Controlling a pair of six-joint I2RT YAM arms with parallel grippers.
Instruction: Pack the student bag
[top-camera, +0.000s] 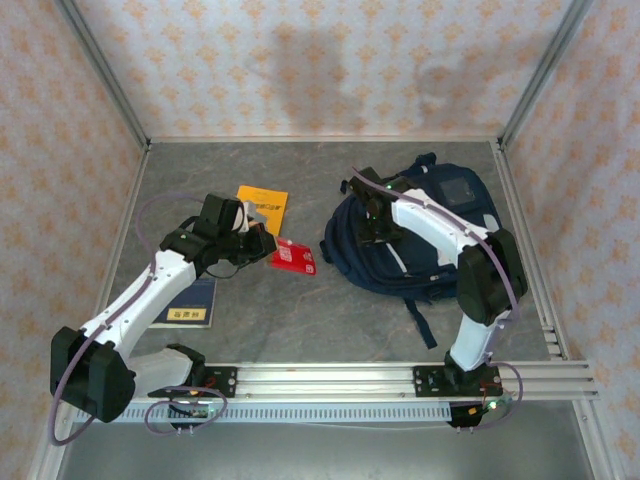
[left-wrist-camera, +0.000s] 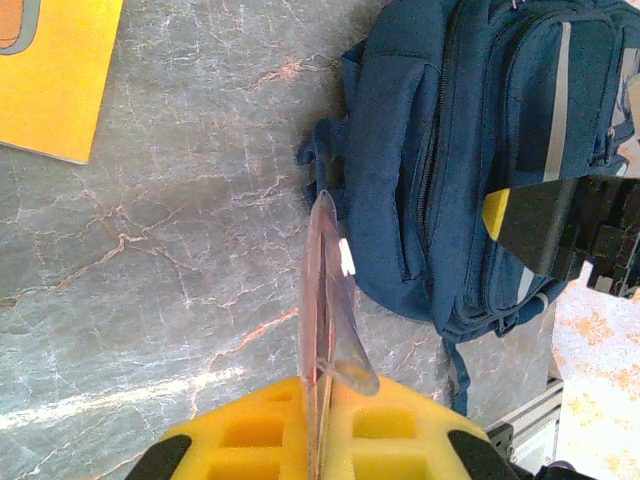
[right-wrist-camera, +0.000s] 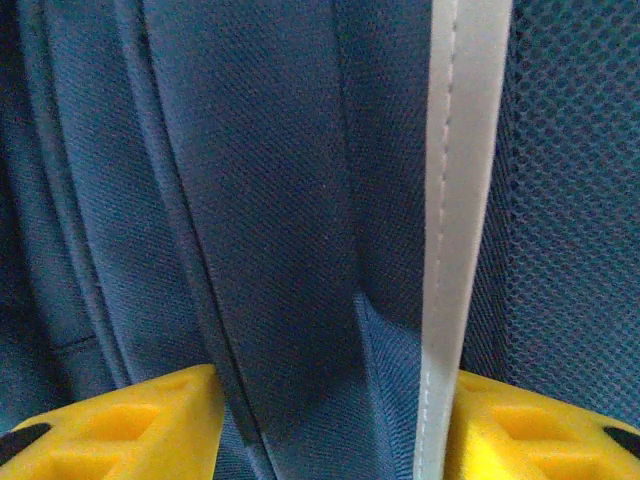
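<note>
The student bag (top-camera: 430, 235), dark navy with grey stripes, lies flat at the right of the table. My right gripper (top-camera: 373, 218) presses down on its left part. In the right wrist view, navy fabric and a grey stripe (right-wrist-camera: 460, 200) of the student bag (right-wrist-camera: 280, 200) bunch into a fold between the yellow fingers (right-wrist-camera: 130, 420), and my right gripper (right-wrist-camera: 330, 435) is closing on that fold. My left gripper (top-camera: 262, 243) is shut on a thin red packet in a clear sleeve (top-camera: 294, 256). The packet shows edge-on (left-wrist-camera: 325, 290) from my left gripper (left-wrist-camera: 322, 410), a short way left of the student bag (left-wrist-camera: 450, 150).
An orange-yellow booklet (top-camera: 262, 208) (left-wrist-camera: 50, 70) lies on the grey marble-look table behind the left gripper. A dark blue booklet (top-camera: 190, 300) lies partly under the left arm. Metal rails (top-camera: 400, 380) run along the near edge, and patterned walls close in the other sides.
</note>
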